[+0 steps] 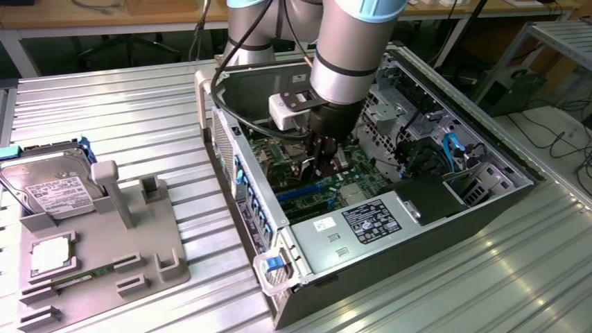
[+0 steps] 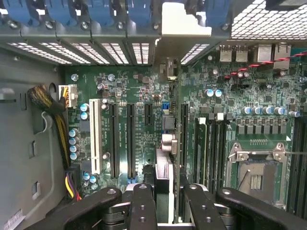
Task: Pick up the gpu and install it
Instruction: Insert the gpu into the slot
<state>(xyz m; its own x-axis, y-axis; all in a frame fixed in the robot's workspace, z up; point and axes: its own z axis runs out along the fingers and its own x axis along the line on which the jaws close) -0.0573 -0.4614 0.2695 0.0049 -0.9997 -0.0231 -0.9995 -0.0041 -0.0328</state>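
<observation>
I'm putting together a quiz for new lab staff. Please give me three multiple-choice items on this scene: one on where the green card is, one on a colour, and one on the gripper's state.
1. Where is the gpu, the thin green expansion card with a silver bracket?
A. on the grey holder
B. inside the open black computer case, over the green motherboard
C. on the ribbed metal table

2. What colour are the plastic clips along the case's rear slot openings?
A. blue
B. orange
C. white

3. How is the gripper?
A. open and empty
B. shut on a hard drive
C. shut on the gpu

Answers:
1. B: the wrist view shows the card edge-on above the board.
2. A: the clips are plainly blue.
3. C: its fingers press the card's two sides.
</observation>
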